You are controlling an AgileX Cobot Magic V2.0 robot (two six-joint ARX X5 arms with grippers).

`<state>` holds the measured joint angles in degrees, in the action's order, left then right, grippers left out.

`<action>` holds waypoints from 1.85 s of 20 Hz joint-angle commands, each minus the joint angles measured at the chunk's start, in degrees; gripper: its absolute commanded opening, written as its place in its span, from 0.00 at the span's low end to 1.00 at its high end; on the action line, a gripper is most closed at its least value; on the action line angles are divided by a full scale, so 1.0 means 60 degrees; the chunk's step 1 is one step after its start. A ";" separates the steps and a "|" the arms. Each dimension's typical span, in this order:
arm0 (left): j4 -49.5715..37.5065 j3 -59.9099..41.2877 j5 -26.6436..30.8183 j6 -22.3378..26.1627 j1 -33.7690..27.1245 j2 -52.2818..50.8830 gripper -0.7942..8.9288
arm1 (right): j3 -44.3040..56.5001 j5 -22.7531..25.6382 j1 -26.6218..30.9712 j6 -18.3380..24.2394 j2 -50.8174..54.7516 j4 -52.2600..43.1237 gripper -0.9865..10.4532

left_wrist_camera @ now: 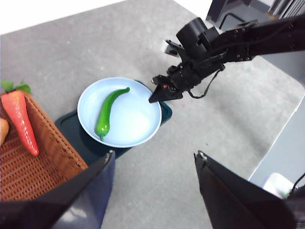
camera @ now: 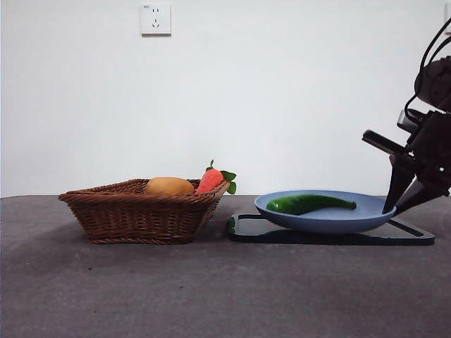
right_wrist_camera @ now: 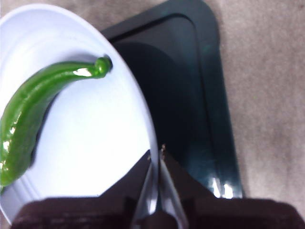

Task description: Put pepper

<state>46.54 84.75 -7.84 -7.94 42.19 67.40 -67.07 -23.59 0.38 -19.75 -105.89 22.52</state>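
The long, glossy dark-green pepper (camera: 310, 203) lies inside the round pale-blue plate (camera: 282, 209), which sits on a dark flat tray (camera: 416, 238) on the grey tabletop (camera: 211, 296); the right gripper (right_wrist_camera: 156, 153), its 2 jaws nearly closed, grips the plate's rim, clear of the pepper; the left gripper (left_wrist_camera: 155, 160) hangs above the tabletop with jaws spread wide; beside the tray, a brown woven wicker basket (camera: 134, 215) holds a red-orange carrot with green leaves (camera: 211, 180) and a yellow-brown potato-like lump (camera: 169, 186).

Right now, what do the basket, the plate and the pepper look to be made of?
Basket: brown woven wicker or rattan, matte, weave visible. Plate: smooth pale blue, soft sheen, plastic or glazed ceramic, cannot tell. Pepper: glossy green with sharp highlights, probably a plastic replica, though unsure.
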 commanded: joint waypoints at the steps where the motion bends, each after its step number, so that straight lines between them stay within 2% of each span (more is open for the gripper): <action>1: -0.0076 0.0138 0.0033 0.0087 0.0098 0.0091 0.39 | -0.0193 -0.0033 -0.0011 -0.0051 -0.0229 -0.0109 0.09; 5: -0.0098 0.0138 0.0040 0.0080 0.0098 0.0091 0.39 | -0.0193 -0.0036 -0.0011 0.0018 -0.0229 -0.0069 0.11; 9: -0.0091 0.0138 0.0040 0.0080 0.0098 0.0091 0.39 | -0.0193 -0.0018 -0.0022 0.0018 -0.0229 -0.0029 0.21; 13: -0.0015 0.0138 0.0044 0.0084 0.0098 0.0091 0.39 | -0.0193 -0.0022 0.0022 0.0131 0.0179 0.0295 0.21; 18: 0.0266 0.0138 0.0055 0.0120 0.0098 0.0091 0.39 | -0.0193 -0.0069 0.0058 0.1038 0.2390 0.1752 0.21; 23: 0.0725 0.0138 0.0058 0.0382 0.0098 0.0091 0.39 | -0.0193 -0.0084 -0.0543 0.2470 0.5377 0.4641 0.21; 26: 0.0889 0.0138 0.0058 0.0590 0.0095 0.0091 0.39 | -0.0193 -0.0087 -0.1093 0.2630 0.7045 0.5949 0.21; 30: 0.1147 0.0138 0.0055 0.0616 0.0098 0.0091 0.26 | -0.0193 -0.0084 -0.1752 0.2626 0.8812 0.6947 0.21; 33: 0.1188 0.0138 0.0055 0.0619 0.0098 0.0091 0.10 | -0.0193 -0.0080 -0.1971 0.2863 0.9555 0.7377 0.09; 37: 0.1188 0.0138 0.0051 0.0616 0.0098 0.0091 0.09 | -0.0193 -0.0084 -0.2033 0.2871 0.9799 0.7548 0.10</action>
<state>53.98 84.75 -7.64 -4.93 42.19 67.40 -67.29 -24.05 -11.62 -2.79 -46.61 68.12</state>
